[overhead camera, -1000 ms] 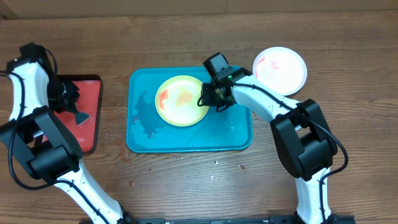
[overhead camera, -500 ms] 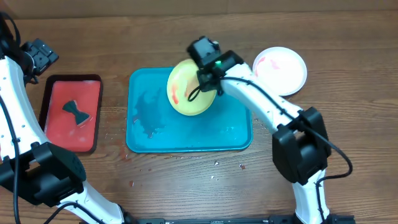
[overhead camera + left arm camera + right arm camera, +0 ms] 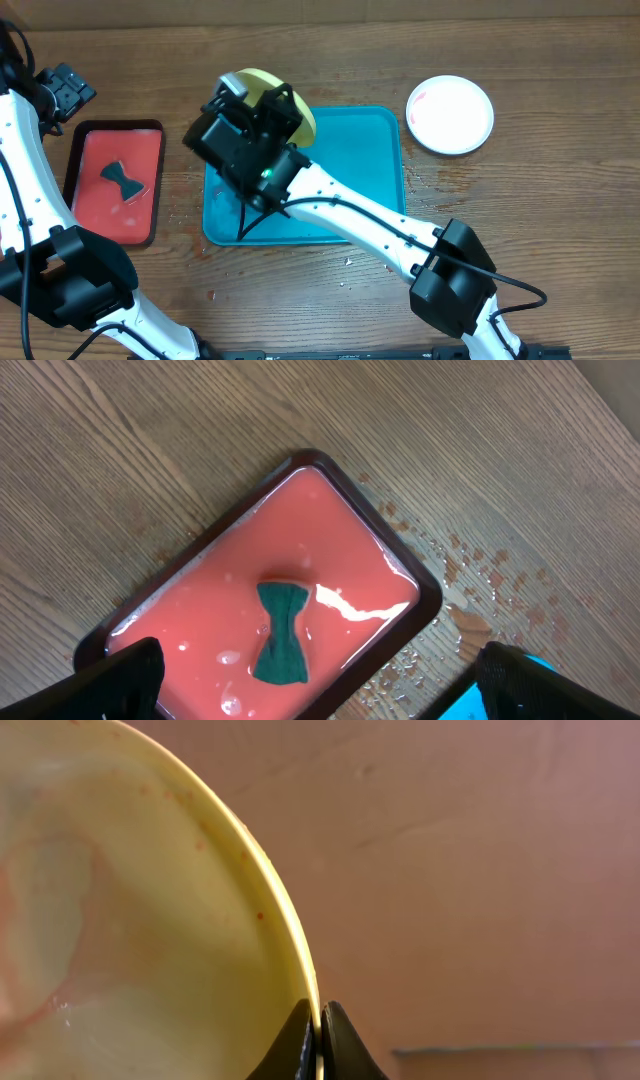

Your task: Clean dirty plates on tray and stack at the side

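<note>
From overhead, the main risk is the yellow-green plate (image 3: 300,112) slipping. The right gripper (image 3: 272,108) has it by the rim only, tipped up on edge over the far left corner of the teal tray (image 3: 360,170). A wet plastic rim could twist out of so narrow a pinch and drop onto the tray or the table (image 3: 560,60). Whether its lower edge touches the tray I cannot tell. The right arm stretches diagonally across the tray, its wrist high over the left part. The white plate (image 3: 450,113) sits on the table just beyond the tray's right end, with a faint red smear on it. The left gripper (image 3: 72,92) hangs past the far end of the red tray (image 3: 140,150), well apart from the plate.

In the left wrist view, its fingers are spread as wide as they go and hold nothing. They look down on the red tray, which holds a film of liquid with a dark green bow-shaped sponge (image 3: 282,632) lying in it. A pinch from this height would likely miss the thin sponge. Droplets (image 3: 480,575) on the wood beside the tray show that water spills easily.

In the right wrist view, the jaws are clamped tight on the plate's thin edge, with very little overlap. An orange smear shows on the plate's inner face, so I judge it not yet clean.
</note>
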Controlling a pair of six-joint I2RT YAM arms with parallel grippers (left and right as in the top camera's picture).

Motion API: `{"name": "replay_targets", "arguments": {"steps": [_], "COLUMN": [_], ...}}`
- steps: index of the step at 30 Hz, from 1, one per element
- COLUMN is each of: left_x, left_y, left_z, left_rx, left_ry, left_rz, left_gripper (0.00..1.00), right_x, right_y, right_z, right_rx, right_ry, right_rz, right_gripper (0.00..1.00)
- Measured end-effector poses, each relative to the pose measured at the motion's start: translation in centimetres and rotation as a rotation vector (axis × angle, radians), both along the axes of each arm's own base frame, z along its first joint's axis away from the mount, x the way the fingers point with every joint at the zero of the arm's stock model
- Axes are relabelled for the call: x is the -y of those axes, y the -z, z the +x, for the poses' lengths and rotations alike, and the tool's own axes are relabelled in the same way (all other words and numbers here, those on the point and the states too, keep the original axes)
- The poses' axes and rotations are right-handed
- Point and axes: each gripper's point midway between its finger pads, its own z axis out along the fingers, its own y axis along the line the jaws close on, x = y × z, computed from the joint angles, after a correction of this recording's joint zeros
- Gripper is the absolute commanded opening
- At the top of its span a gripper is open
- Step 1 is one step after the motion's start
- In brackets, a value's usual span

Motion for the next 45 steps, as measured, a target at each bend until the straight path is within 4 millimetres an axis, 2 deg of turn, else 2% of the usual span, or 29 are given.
{"name": "replay_targets", "arguments": {"steps": [3,8,12,14,16,19,21,22,24,27,30,33,35,39,41,44,45], "left_x": [0.0,0.0,0.0,0.0,0.0,0.0,0.0,0.0,0.0,0.0,0.0,0.0,0.0,0.0,0.0,0.0,0.0], "left_y": [0.0,0.0,0.0,0.0,0.0,0.0,0.0,0.0,0.0,0.0,0.0,0.0,0.0,0.0,0.0,0.0,0.0], "left_z": [0.0,0.0,0.0,0.0,0.0,0.0,0.0,0.0,0.0,0.0,0.0,0.0,0.0,0.0,0.0,0.0,0.0], "left_rx": [0.000,0.000,0.000,0.000,0.000,0.000,0.000,0.000,0.000,0.000,0.000,0.001,0.001,0.001,0.001,0.001,0.001], "left_ry": [0.000,0.000,0.000,0.000,0.000,0.000,0.000,0.000,0.000,0.000,0.000,0.001,0.001,0.001,0.001,0.001,0.001], "left_rz": [0.000,0.000,0.000,0.000,0.000,0.000,0.000,0.000,0.000,-0.001,-0.001,-0.002,-0.002,-0.002,-0.002,-0.002,-0.002], "left_gripper": [1.00,1.00,1.00,0.99,1.00,1.00,1.00,1.00,1.00,1.00,1.00,1.00,1.00,1.00,1.00,1.00,1.00], "right_x": [-0.5,0.3,2.1,3.8,6.2,10.5,14.1,16.6,20.4,26.6,32.8,37.2,39.5,42.3,42.9,42.7,42.5], "right_y": [-0.7,-0.9,-0.7,0.2,1.9,5.2,7.3,8.6,10.2,12.0,12.9,13.2,13.2,13.7,14.6,16.2,16.7], "right_z": [-0.3,0.2,1.4,2.3,3.5,5.8,7.3,8.0,8.8,9.2,8.9,8.1,7.9,7.3,6.9,6.6,6.5], "right_rx": [0.017,0.014,0.016,-0.019,-0.086,-0.222,-0.318,-0.378,-0.460,-0.561,-0.618,-0.645,-0.639,-0.631,-0.639,-0.657,-0.662], "right_ry": [-0.014,0.002,0.054,0.086,0.122,0.192,0.264,0.316,0.398,0.527,0.647,0.726,0.753,0.797,0.813,0.815,0.811], "right_rz": [-0.046,-0.094,-0.065,-0.037,0.012,0.174,0.321,0.418,0.564,0.780,0.975,1.120,1.201,1.285,1.307,1.322,1.324], "right_gripper": [0.04,0.04,0.04,0.04,0.04,0.04,0.04,0.04,0.04,0.04,0.04,0.04,0.04,0.04,0.04,0.04,0.10]}}
